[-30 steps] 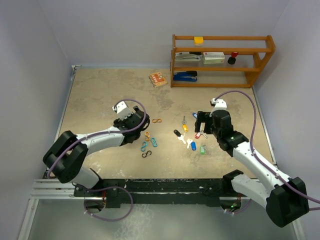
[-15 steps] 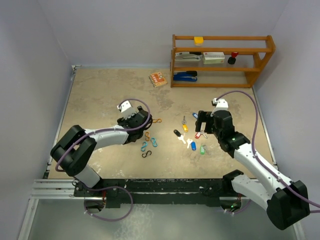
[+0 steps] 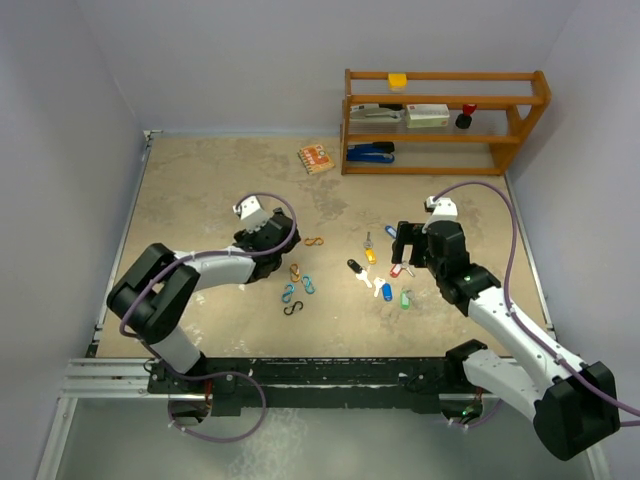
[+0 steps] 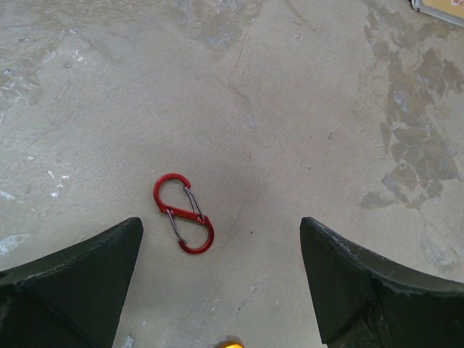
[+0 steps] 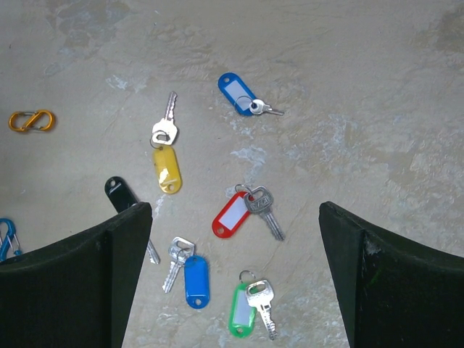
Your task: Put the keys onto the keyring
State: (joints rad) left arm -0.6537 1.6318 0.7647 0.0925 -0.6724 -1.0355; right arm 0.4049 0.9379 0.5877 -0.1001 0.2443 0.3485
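Several keys with coloured tags lie loose on the table under my open right gripper: yellow, blue, red, black, a second blue and green. The red-tagged key lies between the fingers, untouched. My left gripper hangs open over bare table, with a red S-shaped clip just ahead of the gap between its fingers. I cannot tell which thing is the keyring.
More S-shaped clips lie between the arms; an orange one shows left of the keys. A wooden shelf with staplers stands at the back right, a small orange notebook beside it.
My left arm has swung its gripper a little to the right and farther back, towards the red clip. The right arm and the keys have not moved.
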